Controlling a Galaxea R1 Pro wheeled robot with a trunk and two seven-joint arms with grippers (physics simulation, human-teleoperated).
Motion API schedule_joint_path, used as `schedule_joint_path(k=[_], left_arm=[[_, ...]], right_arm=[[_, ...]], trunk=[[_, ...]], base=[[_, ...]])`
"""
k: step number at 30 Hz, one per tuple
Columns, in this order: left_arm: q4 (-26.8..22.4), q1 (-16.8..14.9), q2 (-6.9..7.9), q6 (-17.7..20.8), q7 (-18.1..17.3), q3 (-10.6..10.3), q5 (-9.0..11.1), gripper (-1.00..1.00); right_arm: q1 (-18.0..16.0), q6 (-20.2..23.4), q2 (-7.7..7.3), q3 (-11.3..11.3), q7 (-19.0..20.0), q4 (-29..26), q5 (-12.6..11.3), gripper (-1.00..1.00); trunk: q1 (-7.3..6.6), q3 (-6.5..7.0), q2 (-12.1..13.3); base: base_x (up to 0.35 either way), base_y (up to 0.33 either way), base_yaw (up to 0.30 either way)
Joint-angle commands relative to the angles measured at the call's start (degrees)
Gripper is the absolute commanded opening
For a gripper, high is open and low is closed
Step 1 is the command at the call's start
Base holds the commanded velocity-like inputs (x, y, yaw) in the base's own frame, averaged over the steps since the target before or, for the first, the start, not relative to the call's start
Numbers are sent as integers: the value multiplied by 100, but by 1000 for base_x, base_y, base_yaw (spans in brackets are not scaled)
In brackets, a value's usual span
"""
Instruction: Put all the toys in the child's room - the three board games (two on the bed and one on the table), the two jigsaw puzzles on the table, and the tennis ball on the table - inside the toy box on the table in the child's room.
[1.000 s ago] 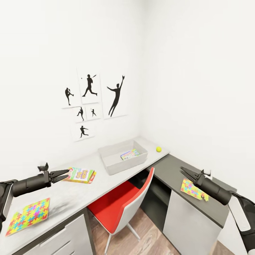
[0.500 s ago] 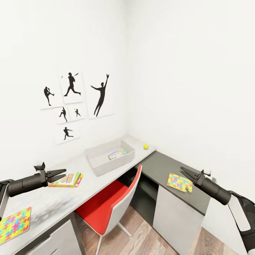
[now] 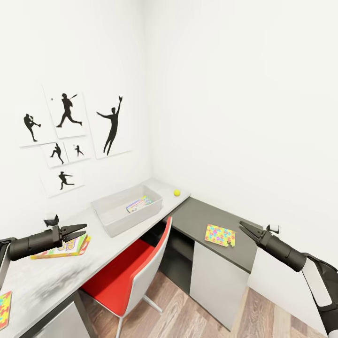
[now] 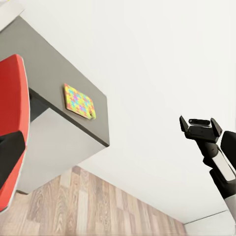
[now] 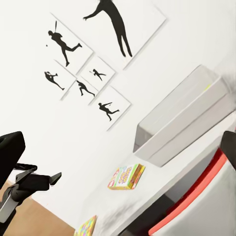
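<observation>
On the surface point(image 3: 47, 277) the toy box point(image 3: 126, 211) sits at 11 o'clock with a game box point(image 3: 139, 204) inside it — the tennis ball point(image 3: 177, 192) just beyond at 12. A board game point(image 3: 63, 247) lies at 9, one jigsaw puzzle point(image 3: 220, 234) at 2 — another point(image 3: 4, 310) at 8.

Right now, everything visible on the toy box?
The toy box is a shallow light grey rectangular tray with sloping walls, plastic-looking and open-topped. It sits flat on the white table near the corner, below the silhouette pictures. One small colourful game box lies inside. No fingers touch it; the tennis ball sits apart beside it.
</observation>
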Motion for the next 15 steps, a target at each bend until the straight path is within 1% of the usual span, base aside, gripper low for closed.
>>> schedule_joint_path(k=[1,15], left_arm=[[-1,1,2,60,-21,2,-1,100],[-1,4,3,60,-19,2,-1,100]], right_arm=[[-4,36,0,-1,4,4,-24,100],[-4,36,0,-1,-4,16,-24,100]], trunk=[[2,-6,-5],[2,-53,-5]], base=[[0,0,-257],[0,0,-257]])
